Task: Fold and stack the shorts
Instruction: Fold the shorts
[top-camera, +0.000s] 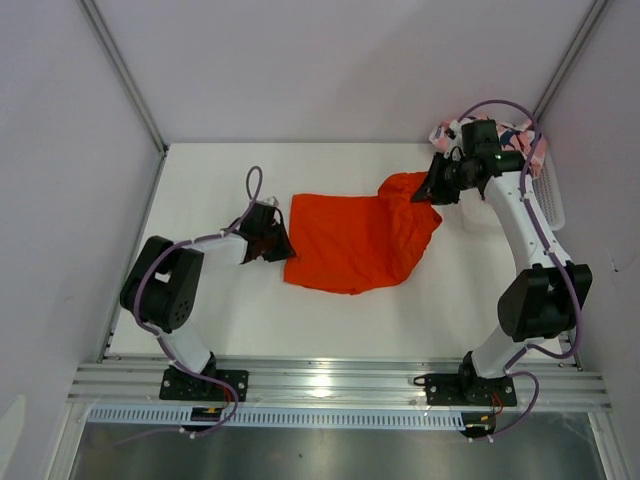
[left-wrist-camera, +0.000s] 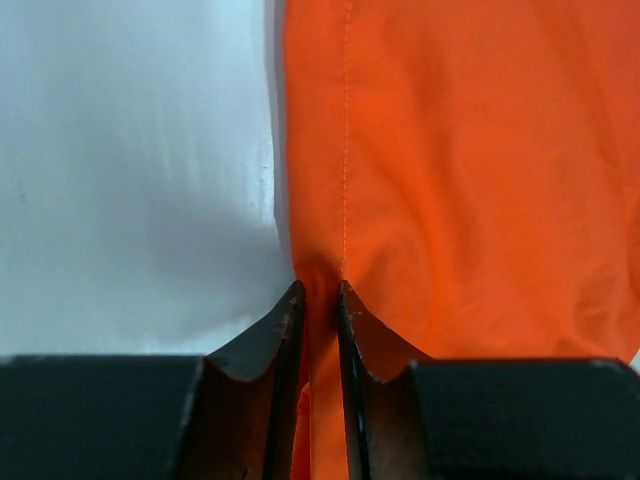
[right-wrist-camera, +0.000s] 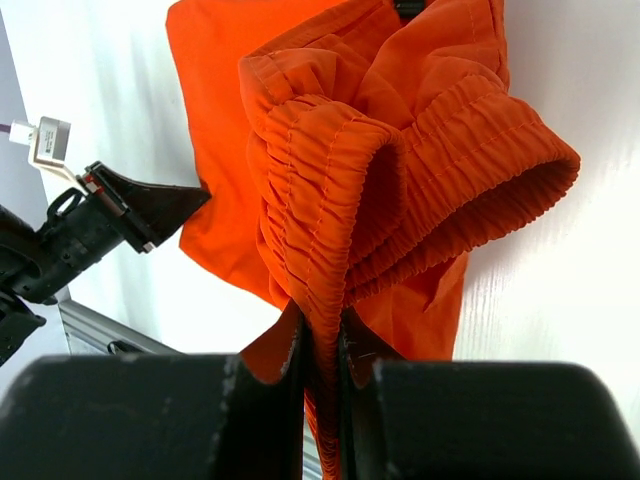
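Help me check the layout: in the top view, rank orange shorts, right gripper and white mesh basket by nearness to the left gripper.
1. orange shorts, left edge in the left gripper.
2. right gripper, at their back right corner.
3. white mesh basket, against the right wall.

Shorts (top-camera: 355, 240) lie centred on the tabletop (top-camera: 220, 320), left end effector (top-camera: 283, 245) at their left edge, right end effector (top-camera: 425, 190) at their far right corner, basket (top-camera: 551, 205) farther right.

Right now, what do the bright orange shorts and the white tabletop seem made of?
The bright orange shorts look like thin woven fabric, probably synthetic, matte: soft creases, stitched seam, gathered elastic waistband. The white tabletop looks hard, possibly laminate: flat, faint sheen.
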